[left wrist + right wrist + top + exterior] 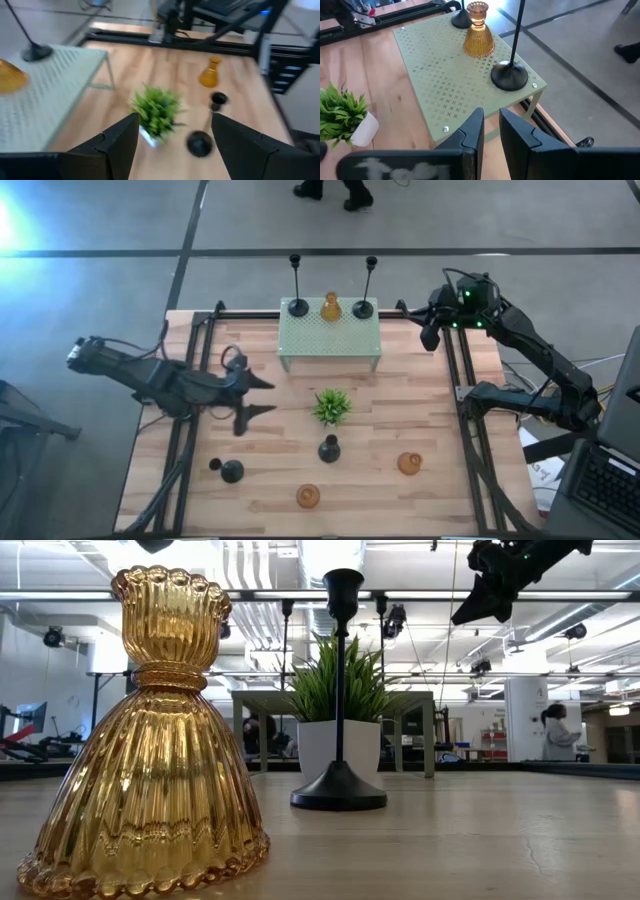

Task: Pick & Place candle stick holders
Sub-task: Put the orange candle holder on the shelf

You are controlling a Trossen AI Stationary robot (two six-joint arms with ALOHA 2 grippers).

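Two tall thin-stemmed black holders (298, 305) (364, 306) and an amber glass holder (330, 307) stand on the pale green perforated stand (330, 340). On the table stand two more amber holders (409, 463) (308, 496) and two black holders (329, 448) (232, 471). My left gripper (268, 397) is open and empty above the table, left of the plant (331, 407). In its wrist view (172, 135) it points at the plant and one black holder (200, 143). My right gripper (430, 332) is shut and empty, held high by the stand's right side (490, 131).
Black frame rails run along the table's left (185, 410) and right (462, 410) sides. The nearest amber holder (150, 740) fills the low view's left, with a black holder (338, 780) and the plant (335, 690) behind it. A person's feet (335, 192) show beyond the far edge.
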